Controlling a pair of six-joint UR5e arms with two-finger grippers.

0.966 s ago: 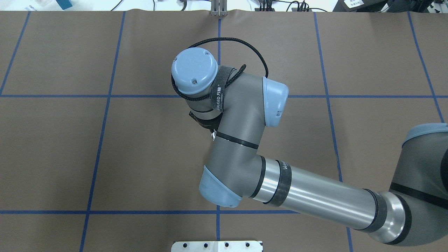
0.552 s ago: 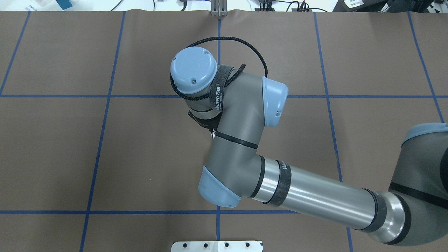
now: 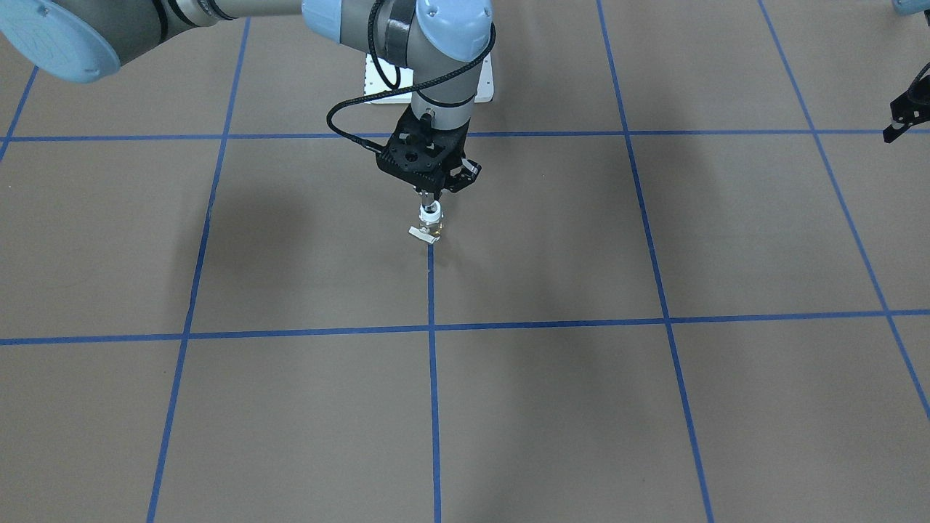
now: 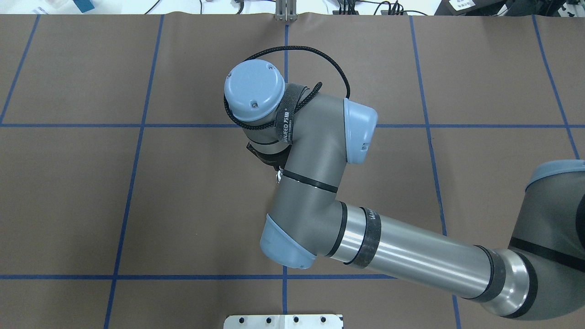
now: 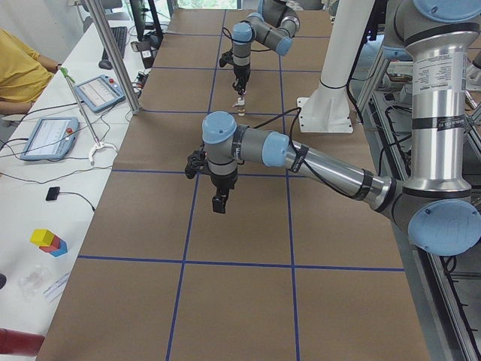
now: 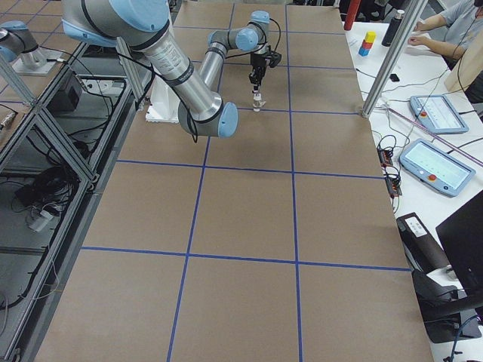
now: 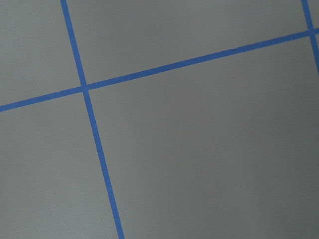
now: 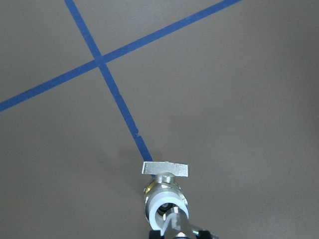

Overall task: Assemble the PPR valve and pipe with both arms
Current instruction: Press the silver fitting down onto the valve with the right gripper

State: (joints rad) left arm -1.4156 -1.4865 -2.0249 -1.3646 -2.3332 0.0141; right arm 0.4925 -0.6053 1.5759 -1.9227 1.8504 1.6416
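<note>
The PPR valve (image 3: 430,226) stands upright on the brown table near a blue tape line, brass body below, white socket on top, flat white handle to the side. It also shows in the right wrist view (image 8: 164,191). My right gripper (image 3: 431,199) points straight down over it and is shut on the silver pipe (image 8: 173,222), whose lower end sits at the white socket's mouth. In the overhead view the right wrist hides all but a white sliver (image 4: 278,176). My left gripper (image 3: 901,122) hangs far off at the table's other part (image 5: 219,204); whether it is open or shut does not show.
A white mounting plate (image 3: 484,83) lies at the robot's side of the table, also in the overhead view (image 4: 283,321). Blue tape lines grid the brown mat. Tablets (image 6: 438,162) and cables lie on the side bench beyond an aluminium post (image 5: 113,56).
The right wrist has shifted only very slightly over the valve. Nothing else has visibly changed.
</note>
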